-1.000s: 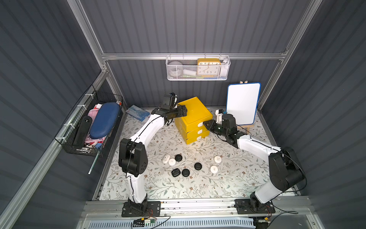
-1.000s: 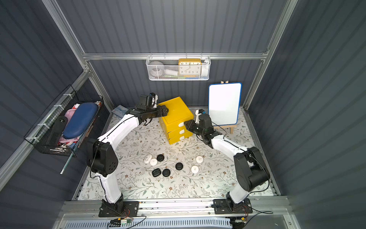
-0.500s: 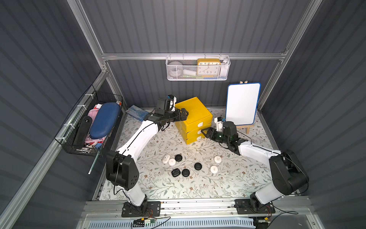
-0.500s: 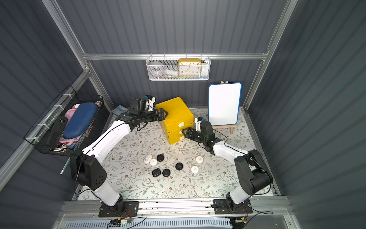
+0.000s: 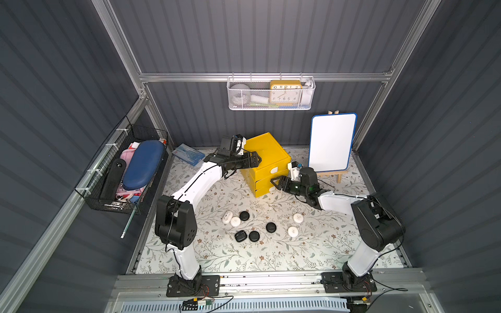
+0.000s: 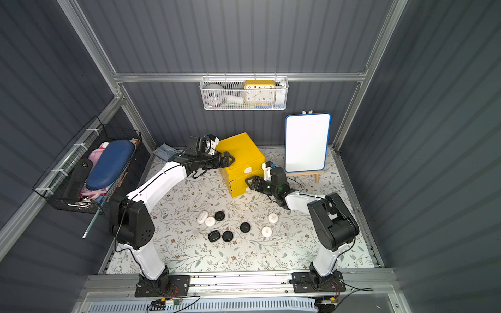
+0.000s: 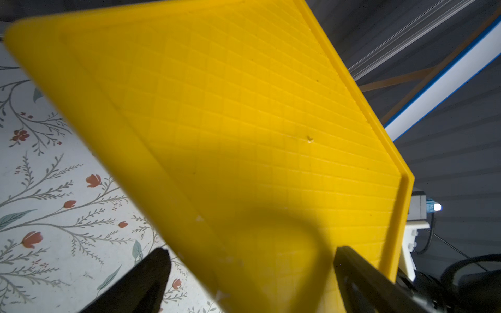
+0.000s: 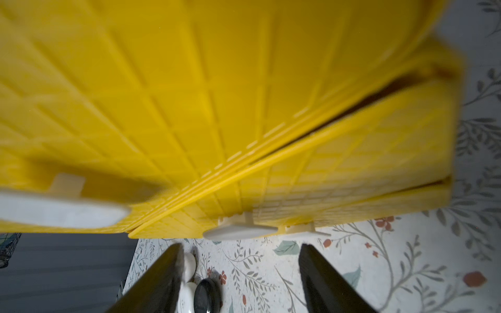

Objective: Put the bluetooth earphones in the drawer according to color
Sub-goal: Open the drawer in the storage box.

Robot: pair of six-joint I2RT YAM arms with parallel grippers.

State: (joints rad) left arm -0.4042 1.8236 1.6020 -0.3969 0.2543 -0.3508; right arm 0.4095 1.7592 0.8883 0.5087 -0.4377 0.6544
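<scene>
We count eight bluetooth earphones (image 5: pixel 254 236): four white cases (image 5: pixel 297 217) and four black cases (image 5: pixel 270 227). At 12 o'clock from them we count one yellow drawer unit (image 5: pixel 267 155) with three drawers (image 6: pixel 235 183).

The left arm (image 5: pixel 195 184) stretched forward from its base, elbow bent, wrist level, the left gripper (image 5: pixel 256 160) spread wide with nothing clamped between its fingers (image 7: pixel 141 281). Opposite, the right arm (image 5: pixel 336 203) lay low and folded, the right gripper (image 5: pixel 274 181) pointing inward, jaws parted and empty, held lower than the left one
</scene>
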